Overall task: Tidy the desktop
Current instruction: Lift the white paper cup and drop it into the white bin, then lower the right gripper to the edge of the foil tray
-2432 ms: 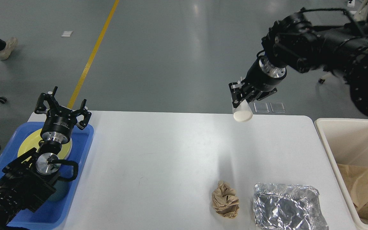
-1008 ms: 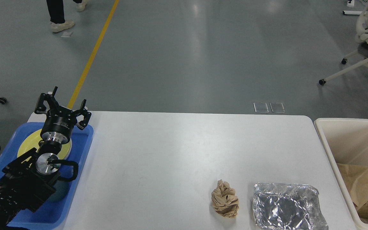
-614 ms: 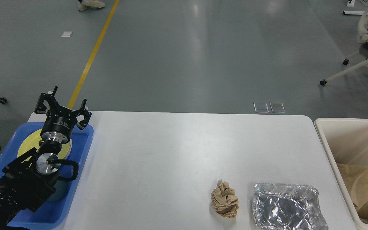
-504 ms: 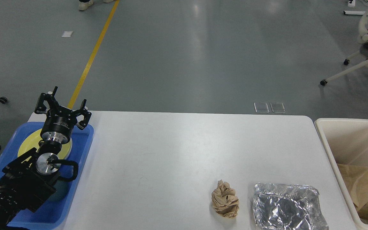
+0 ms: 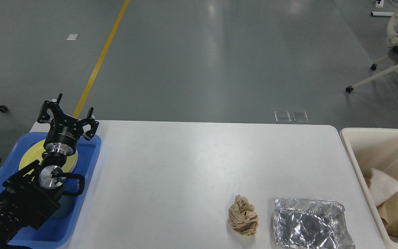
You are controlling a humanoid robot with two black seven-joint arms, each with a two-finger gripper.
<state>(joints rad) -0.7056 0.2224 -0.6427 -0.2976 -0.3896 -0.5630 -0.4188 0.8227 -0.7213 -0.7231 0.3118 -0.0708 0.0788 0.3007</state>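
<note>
The white desktop (image 5: 185, 166) fills the middle of the head view. Near its front right lie a crumpled brown paper ball (image 5: 243, 215) and a crumpled foil tray (image 5: 310, 224). My left gripper (image 5: 68, 111) stands open above the far end of the blue tray (image 5: 93, 152), with nothing between its fingers. My right gripper is out of view.
A yellow plate (image 5: 29, 156) lies in the blue tray under my left arm, with a dark teal cup (image 5: 64, 205) nearer me. A cream-white bin (image 5: 361, 145) at the right edge holds brown paper (image 5: 394, 209) and a white cup (image 5: 384, 185). An office chair (image 5: 392, 65) stands far right.
The right arm, which held a white cup over the table's far edge, has left the view. A white cup has now appeared in the bin. My left arm has not moved.
</note>
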